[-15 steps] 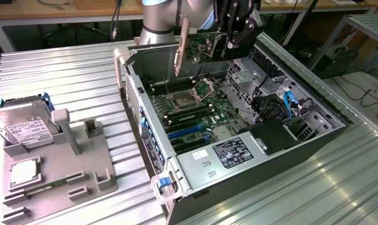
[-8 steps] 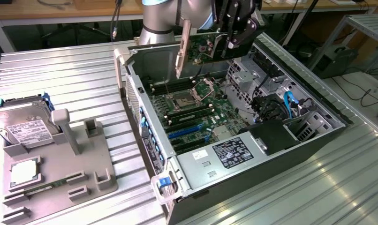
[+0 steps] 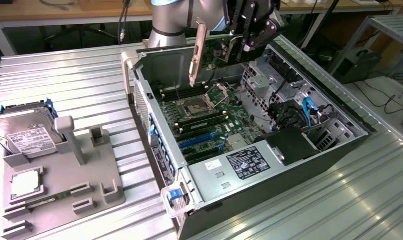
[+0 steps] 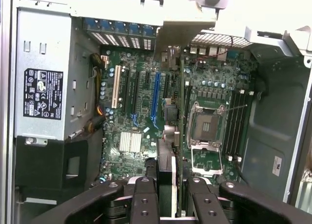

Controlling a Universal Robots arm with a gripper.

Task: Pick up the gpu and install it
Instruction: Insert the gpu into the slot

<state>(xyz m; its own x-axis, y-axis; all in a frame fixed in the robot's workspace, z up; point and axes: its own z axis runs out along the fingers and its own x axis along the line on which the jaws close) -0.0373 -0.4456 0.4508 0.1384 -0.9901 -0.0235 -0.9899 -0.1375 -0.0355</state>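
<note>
Over the metal bench (image 3: 75,75), our gripper (image 3: 245,44) clamps the gpu (image 3: 218,47) above the open case (image 3: 348,117). We judge it light, stiff, fragile, best held by its edges; the contact itself looks partly hidden.

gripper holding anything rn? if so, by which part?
Yes, the gripper holds the gpu above the open computer case. The jaws clamp the card's edge at the end away from its silver bracket, with the card hanging on edge.
</note>
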